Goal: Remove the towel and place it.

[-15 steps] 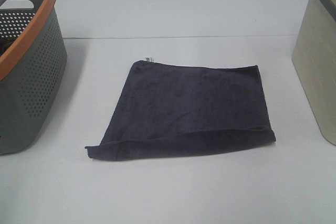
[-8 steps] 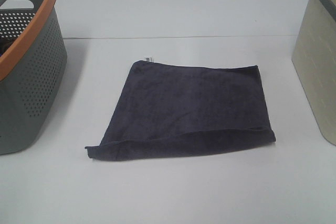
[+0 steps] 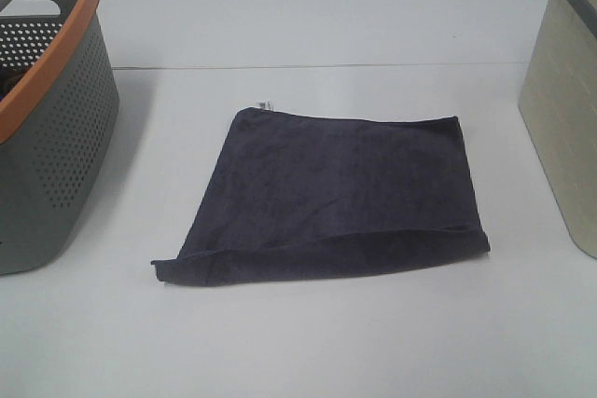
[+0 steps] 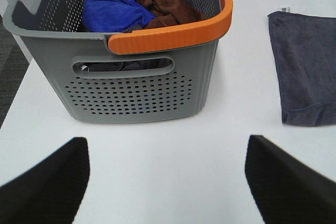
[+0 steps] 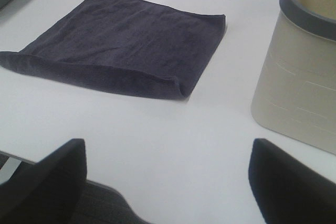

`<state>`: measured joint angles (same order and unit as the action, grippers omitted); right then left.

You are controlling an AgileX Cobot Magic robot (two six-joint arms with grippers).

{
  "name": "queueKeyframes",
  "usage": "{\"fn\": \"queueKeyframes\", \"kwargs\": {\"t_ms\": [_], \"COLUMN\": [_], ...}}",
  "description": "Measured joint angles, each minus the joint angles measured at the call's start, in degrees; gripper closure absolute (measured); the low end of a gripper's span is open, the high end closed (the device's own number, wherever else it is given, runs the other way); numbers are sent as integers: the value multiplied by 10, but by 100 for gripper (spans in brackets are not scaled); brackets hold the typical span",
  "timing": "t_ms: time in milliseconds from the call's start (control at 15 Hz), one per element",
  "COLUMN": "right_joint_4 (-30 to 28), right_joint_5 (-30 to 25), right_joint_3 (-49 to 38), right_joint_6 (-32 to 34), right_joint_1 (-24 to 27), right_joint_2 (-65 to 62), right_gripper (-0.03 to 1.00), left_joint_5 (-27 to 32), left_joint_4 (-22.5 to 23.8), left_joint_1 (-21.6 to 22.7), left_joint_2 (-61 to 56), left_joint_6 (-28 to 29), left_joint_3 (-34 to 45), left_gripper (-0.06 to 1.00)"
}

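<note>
The table (image 3: 308, 6) carried a grey basket (image 3: 47, 156) at left and a beige bin (image 3: 564, 128) at right. The towel (image 3: 336, 198) lay flat between them, near edge apparently folded. Left gripper (image 4: 167, 182) and right gripper (image 5: 167, 179) stood apart, empty.

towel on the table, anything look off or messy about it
Mostly tidy: the towel lies flat on the table between the two baskets, but its near edge is folded up into a raised lip. Nothing looks spilled or damaged.

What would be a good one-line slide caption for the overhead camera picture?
A dark folded towel lies flat on a white table, between a grey, orange-rimmed basket and a beige bin.
</note>
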<state>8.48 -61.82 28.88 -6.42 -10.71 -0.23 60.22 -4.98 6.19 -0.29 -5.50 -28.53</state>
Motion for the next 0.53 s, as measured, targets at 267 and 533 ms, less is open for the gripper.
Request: {"fn": "queueKeyframes", "kwargs": {"t_ms": [267,533], "right_joint_4": [0,1], "right_joint_5": [3,3], "right_joint_3": [-1,-1], "right_joint_6": [-1,-1], "right_joint_1": [0,79], "right_joint_2": [0,0], "right_gripper": [22,22], "left_joint_5": [0,0], "left_joint_4": [0,0], "left_joint_1": [-5,-41], "left_joint_2": [0,0], "left_joint_6": [1,3], "left_joint_3": [0,0], "left_gripper": [18,18]}}
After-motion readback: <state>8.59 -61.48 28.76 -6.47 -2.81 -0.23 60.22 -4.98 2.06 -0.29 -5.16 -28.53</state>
